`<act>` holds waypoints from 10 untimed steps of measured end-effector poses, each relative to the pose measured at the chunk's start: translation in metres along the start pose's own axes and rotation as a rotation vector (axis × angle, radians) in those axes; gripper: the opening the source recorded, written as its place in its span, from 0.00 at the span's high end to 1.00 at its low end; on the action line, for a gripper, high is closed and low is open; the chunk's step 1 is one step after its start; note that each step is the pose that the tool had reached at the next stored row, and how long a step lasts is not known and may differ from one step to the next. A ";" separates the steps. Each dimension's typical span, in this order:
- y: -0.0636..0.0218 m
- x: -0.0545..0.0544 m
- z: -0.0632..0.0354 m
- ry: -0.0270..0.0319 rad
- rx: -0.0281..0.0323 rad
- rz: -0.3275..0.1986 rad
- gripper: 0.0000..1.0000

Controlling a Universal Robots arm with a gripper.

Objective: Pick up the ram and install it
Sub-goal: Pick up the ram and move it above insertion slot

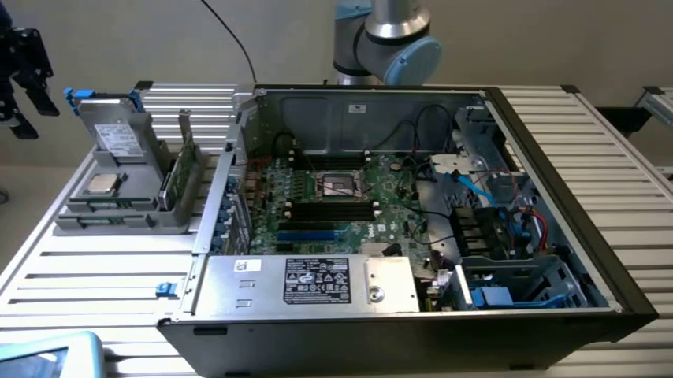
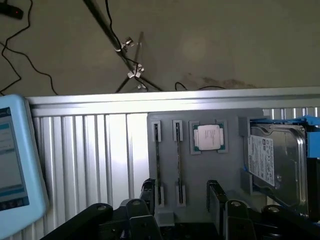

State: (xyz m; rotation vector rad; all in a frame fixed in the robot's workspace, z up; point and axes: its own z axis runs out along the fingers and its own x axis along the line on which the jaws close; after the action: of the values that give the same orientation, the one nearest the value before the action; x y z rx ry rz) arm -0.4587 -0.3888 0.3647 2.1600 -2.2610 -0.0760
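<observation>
Two ram sticks [image 2: 178, 165] stand on edge in the narrow slots of a grey holder [image 2: 230, 165], seen edge-on in the wrist view. In the exterior view a green ram stick [image 1: 186, 169] stands in the same holder [image 1: 116, 216], on the exterior view's left of the open computer case. My gripper [image 2: 182, 212] hangs well above the holder, open, with nothing between its black fingers [image 2: 148, 200]. In the exterior view the dark gripper [image 1: 24, 102] shows at the upper left edge. On the green motherboard [image 1: 315, 228], black memory slots [image 1: 326, 209] lie beside the processor socket [image 1: 339, 185].
The holder also carries a silver processor chip [image 2: 209, 136] and a hard drive in a blue bracket [image 2: 275, 160]. The case [image 1: 589, 236] is packed with cables, a power supply [image 1: 315, 279] and drive bays. A light-blue tablet [image 2: 15, 165] lies on the ribbed table [image 2: 100, 150].
</observation>
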 end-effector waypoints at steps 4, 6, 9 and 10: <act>-0.0003 0.000 0.0072 0.0007 0.0002 0.000 0.45; -0.0005 0.001 0.0109 0.0008 0.0001 0.000 0.45; -0.0008 0.003 0.0162 0.0009 0.0002 0.000 0.45; -0.0010 0.004 0.0180 0.0008 0.0002 0.000 0.45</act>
State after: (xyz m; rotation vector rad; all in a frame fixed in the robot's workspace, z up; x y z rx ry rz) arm -0.4587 -0.3920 0.3465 2.1598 -2.2606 -0.0749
